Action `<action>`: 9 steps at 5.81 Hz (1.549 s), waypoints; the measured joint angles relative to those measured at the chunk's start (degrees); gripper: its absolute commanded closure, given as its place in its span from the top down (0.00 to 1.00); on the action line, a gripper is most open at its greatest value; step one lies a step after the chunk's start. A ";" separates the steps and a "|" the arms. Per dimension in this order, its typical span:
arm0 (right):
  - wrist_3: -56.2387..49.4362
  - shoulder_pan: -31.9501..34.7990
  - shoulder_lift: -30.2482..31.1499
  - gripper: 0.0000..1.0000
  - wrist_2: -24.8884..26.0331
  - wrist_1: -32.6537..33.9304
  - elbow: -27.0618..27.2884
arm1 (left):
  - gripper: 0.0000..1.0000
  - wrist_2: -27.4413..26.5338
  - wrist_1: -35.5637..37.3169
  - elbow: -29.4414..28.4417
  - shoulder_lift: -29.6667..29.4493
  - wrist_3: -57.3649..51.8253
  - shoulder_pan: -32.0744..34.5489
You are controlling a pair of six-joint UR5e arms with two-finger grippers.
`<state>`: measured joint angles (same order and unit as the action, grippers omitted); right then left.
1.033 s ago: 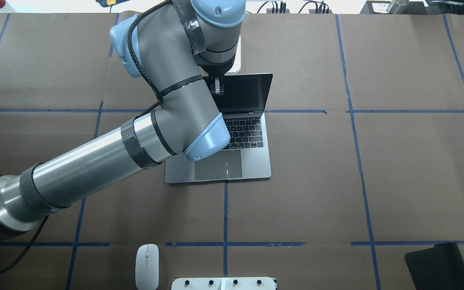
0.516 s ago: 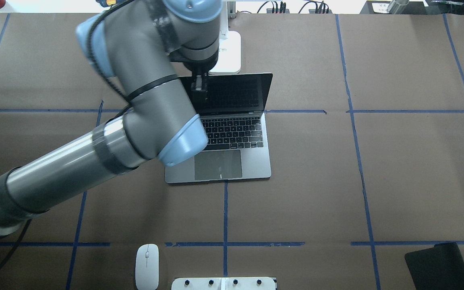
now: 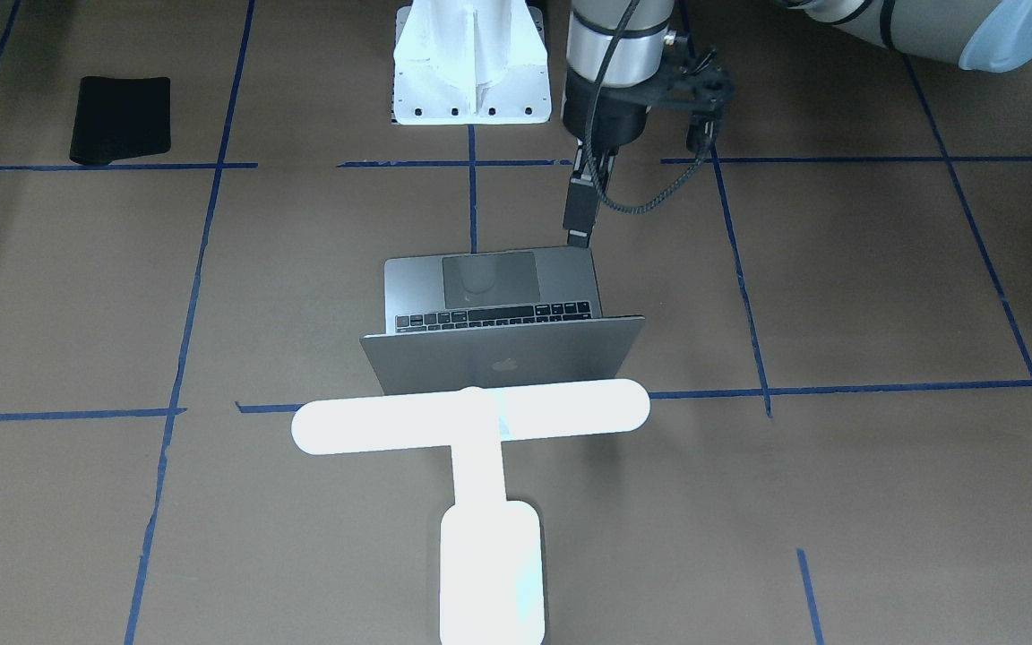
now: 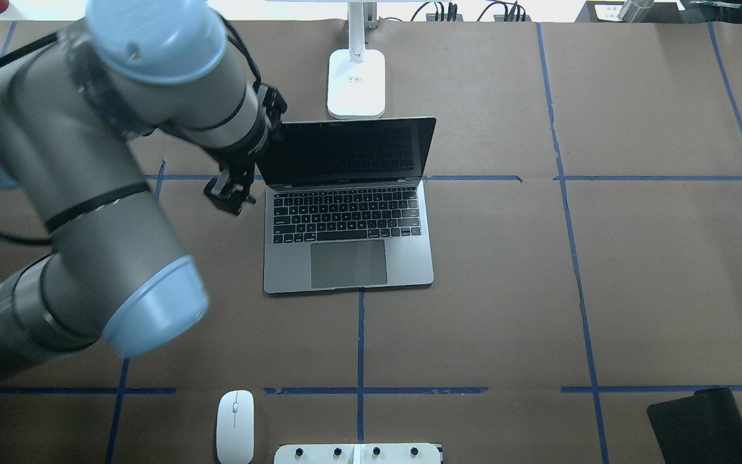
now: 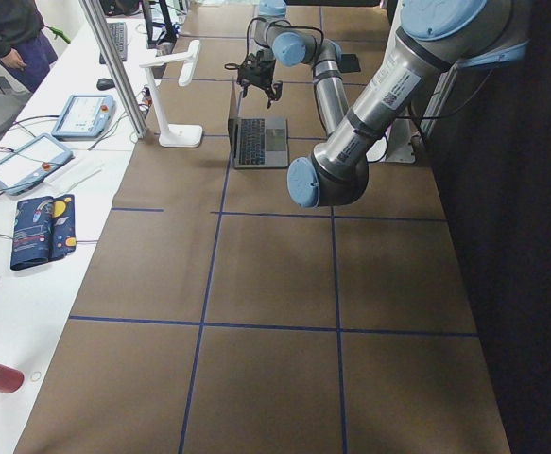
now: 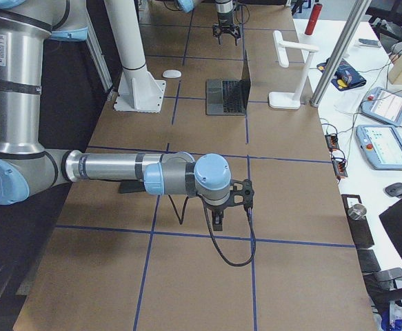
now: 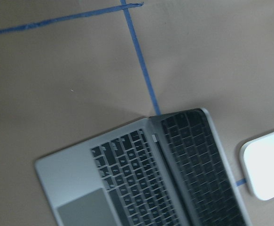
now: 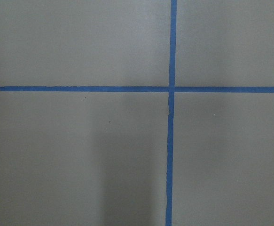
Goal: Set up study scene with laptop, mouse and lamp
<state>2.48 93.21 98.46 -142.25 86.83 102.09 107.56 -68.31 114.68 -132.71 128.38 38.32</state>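
Overhead: head of lamp (image 4: 357, 84) cut by top edge; only base and lower stem seen. Bottom edge clips near end of mouse (image 4: 235, 422), also black pad (image 4: 699, 428) and white pedestal (image 4: 358, 454).

Front-facing: lamp blown out white, base cut at bottom edge; its bar covers lower lid of laptop (image 3: 503, 345). The left gripper (image 3: 578, 237) reads as two dark fingers, gap between them clear.

Exterior right: right gripper (image 6: 217, 222) large, but whether open or closed can't be read.

Left wrist view: motion-blurred.
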 measured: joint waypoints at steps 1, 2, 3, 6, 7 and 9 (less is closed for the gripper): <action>7.01 -3.23 1.87 1.00 -0.24 -5.19 2.00 | 1.00 0.07 0.02 4.90 4.59 -6.42 -3.69; 18.73 -8.57 4.58 1.00 -0.22 -14.81 3.47 | 1.00 -0.22 -0.01 10.15 9.51 -13.27 -8.10; 33.47 -15.20 6.65 1.00 0.58 -25.48 3.96 | 1.00 -0.33 -0.02 14.48 12.94 -19.61 -10.93; 56.39 -34.10 9.54 1.00 9.20 -35.57 7.31 | 1.00 -1.18 -0.22 17.73 16.61 -25.68 -16.01; 58.94 -40.10 12.52 1.00 11.15 -36.04 10.31 | 1.00 -2.28 -0.38 18.17 17.09 -25.55 -17.37; 64.77 -50.50 19.91 1.00 13.80 -43.98 13.18 | 1.00 -2.77 -0.50 19.03 17.34 -25.44 -18.17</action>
<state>67.24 42.72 118.38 -128.46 42.85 115.27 104.79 -68.81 133.72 -115.37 102.94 20.15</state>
